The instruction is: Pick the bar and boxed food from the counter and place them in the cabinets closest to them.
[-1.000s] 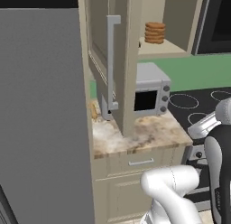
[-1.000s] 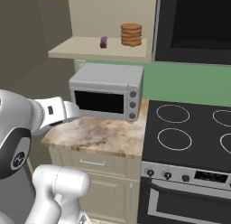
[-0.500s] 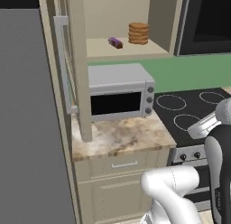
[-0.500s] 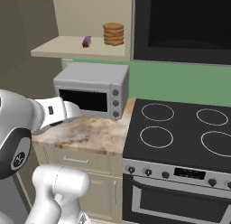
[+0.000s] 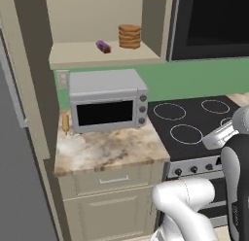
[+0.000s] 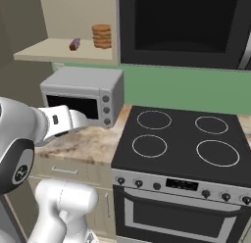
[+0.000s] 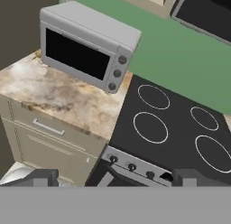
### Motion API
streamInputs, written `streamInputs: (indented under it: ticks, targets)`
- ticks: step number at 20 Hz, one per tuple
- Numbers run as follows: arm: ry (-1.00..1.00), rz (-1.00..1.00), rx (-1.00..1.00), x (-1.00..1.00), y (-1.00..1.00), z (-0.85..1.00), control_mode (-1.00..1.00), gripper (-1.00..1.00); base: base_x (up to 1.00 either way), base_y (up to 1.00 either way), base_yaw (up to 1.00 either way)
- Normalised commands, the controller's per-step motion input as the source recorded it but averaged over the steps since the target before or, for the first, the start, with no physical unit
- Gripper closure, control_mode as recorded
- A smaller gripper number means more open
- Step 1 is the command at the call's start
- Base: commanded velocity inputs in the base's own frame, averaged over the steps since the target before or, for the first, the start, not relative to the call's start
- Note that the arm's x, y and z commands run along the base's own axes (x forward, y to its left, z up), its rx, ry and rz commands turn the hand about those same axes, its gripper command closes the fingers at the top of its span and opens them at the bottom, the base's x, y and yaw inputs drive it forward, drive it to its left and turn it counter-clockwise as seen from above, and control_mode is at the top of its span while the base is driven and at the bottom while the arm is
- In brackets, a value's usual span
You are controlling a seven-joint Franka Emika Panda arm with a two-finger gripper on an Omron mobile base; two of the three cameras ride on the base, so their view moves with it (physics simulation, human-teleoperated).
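Observation:
A small purple bar [image 5: 102, 46] [image 6: 74, 44] lies on the shelf of an open tan wall cabinet [image 5: 82, 59] [image 6: 46, 52], left of a stack of brown discs [image 5: 129, 36] [image 6: 101, 36]. The marbled counter [image 5: 107, 148] [image 6: 93, 143] [image 7: 49, 94] runs below it. The boxed food is out of view. My gripper [image 7: 116, 178] hangs open above the counter's front edge and the stove, its dark fingertips [image 7: 43, 177] wide apart with nothing between them.
A grey toaster oven [image 5: 107, 99] [image 6: 83, 94] [image 7: 85, 47] stands at the back of the counter, a small orange thing [image 5: 65, 122] to its left. The black four-ring stovetop [image 5: 194, 121] [image 6: 181, 141] [image 7: 167, 123] adjoins on the right, under a black microwave [image 6: 181, 26]. The cabinet door [image 5: 26, 84] stands open at the left.
The whole picture has shifted: the base has driven to the right, so the stove and microwave fill more of the views. The gripper has stayed open.

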Motion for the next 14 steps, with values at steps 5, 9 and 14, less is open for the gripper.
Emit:
streamInputs:
  ticks: [5,9,14]
  targets:
    - [0.0,0.0,0.0,0.0,0.0,0.0,1.0,-1.0,-0.1,-0.49,0.0]
    - [0.0,0.0,0.0,0.0,0.0,0.0,1.0,-1.0,-0.1,-0.5,0.0]
    - [0.0,0.0,0.0,0.0,0.0,0.0,1.0,-1.0,-0.09,-0.49,0.0]
